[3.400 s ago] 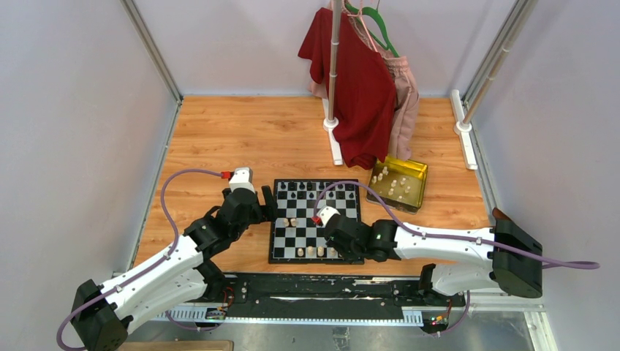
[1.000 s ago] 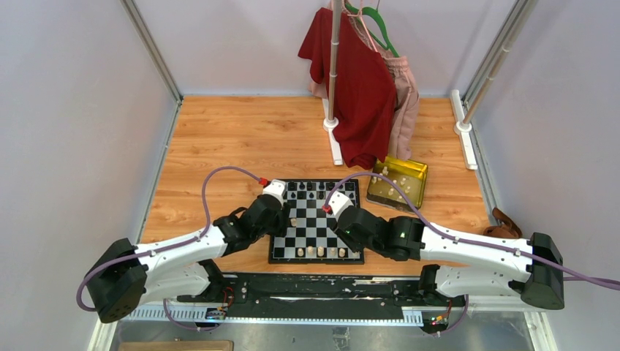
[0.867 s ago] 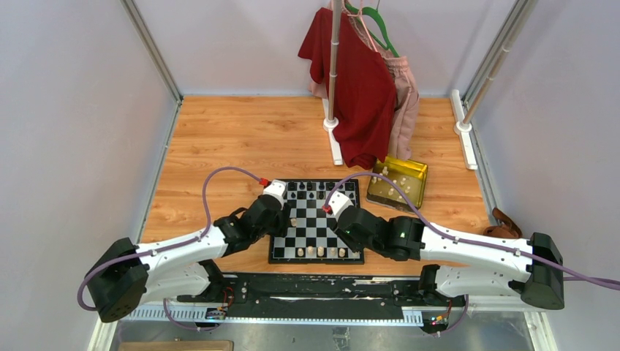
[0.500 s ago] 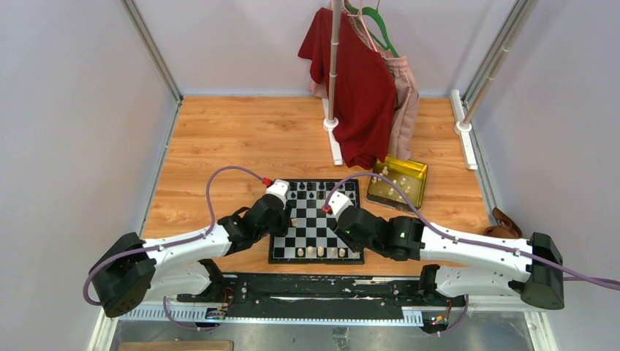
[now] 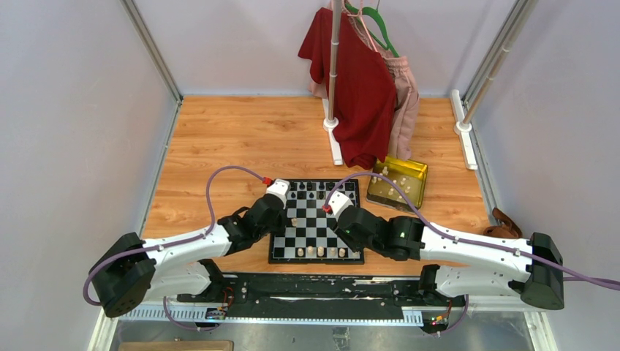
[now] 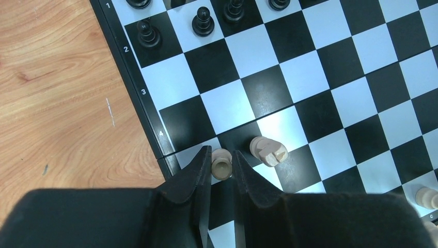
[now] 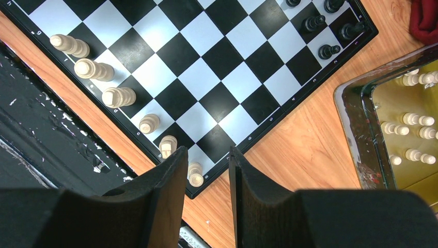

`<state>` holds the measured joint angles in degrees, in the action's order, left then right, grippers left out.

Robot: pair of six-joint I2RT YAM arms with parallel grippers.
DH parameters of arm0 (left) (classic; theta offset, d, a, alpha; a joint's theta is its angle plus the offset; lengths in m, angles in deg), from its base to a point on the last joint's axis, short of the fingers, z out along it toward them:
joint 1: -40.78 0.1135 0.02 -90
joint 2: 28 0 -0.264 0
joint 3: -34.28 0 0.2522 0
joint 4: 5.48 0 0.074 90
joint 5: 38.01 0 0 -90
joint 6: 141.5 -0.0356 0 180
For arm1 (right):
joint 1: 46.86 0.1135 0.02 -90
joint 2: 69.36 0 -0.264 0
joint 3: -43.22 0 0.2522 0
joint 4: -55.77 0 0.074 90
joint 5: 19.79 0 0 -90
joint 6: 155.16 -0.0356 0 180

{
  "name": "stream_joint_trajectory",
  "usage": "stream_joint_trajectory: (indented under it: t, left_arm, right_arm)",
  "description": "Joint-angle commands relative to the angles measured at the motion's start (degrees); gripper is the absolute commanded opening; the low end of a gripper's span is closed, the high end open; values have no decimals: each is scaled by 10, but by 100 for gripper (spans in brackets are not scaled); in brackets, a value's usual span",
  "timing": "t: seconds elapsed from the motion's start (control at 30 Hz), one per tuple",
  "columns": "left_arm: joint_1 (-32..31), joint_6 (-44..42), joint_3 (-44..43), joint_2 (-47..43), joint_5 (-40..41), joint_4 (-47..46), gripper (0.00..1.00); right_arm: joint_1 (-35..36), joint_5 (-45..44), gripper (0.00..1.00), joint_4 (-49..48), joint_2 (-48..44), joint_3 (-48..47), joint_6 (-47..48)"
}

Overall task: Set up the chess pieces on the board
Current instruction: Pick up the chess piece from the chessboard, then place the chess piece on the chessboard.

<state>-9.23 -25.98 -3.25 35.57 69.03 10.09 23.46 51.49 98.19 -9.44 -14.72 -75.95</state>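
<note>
Cream wood on a checkered field: one cream rook (image 6: 222, 165) stands upright near the left border of the board (image 6: 268, 88), about mid-board, seen from above.

- The left gripper (image 6: 221, 153) straddles it. The jaws are narrow and the pads appear to touch both sides, so it reads as clamped on the rook. Whether the base rests on the square cannot be told.
- The approach comes in from the border side, probably to keep the fingers off neighbouring men.
- An upright pale knight stands just beside the right-hand finger, seemingly apart from it.
- The black pawns (image 6: 203, 20) stand in their rank at the far end, well apart.
- The right gripper (image 7: 206, 155) hangs above the board's near right corner, jaws part open and empty. It is likely held high to stay out of the left arm's way and close to the supply.
- A row of pale pieces (image 7: 119, 96) lines the near edge.
- The gold tin (image 7: 355, 124) sits just beside the board with spare pale men (image 7: 413, 120) lying inside.

Judgement: the task is partway done. Mid-board is not a rook's starting place, so a short carry toward the near ranks seems due. The main risk is brushing the knight on the lift.
</note>
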Motion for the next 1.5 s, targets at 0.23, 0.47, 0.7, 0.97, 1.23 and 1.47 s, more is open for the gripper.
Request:
stream_joint_trajectory:
  t: [0.23, 0.47, 0.7, 0.97, 1.23, 1.47]
  left_arm:
    - [-13, 55, -2, -66, 58, 59, 7]
    - [-69, 104, 6, -126, 105, 139, 7]
    - [-136, 160, 6, -128, 157, 198, 1]
    - [-173, 204, 13, -137, 173, 235, 0]
    - [-237, 253, 17, -139, 194, 253, 0]
    - [-302, 293, 7, -100, 218, 261, 0]
  right_arm:
    - [-6, -14, 39, -1, -16, 7, 7]
    - [-6, -13, 39, -3, -13, 6, 9]
    - [-7, -16, 39, -3, -13, 6, 10]
    - [-10, -15, 40, -3, -10, 4, 14]
    - [-12, -11, 40, -7, -2, 2, 16]
    - [-13, -8, 40, -7, -4, 6, 14]
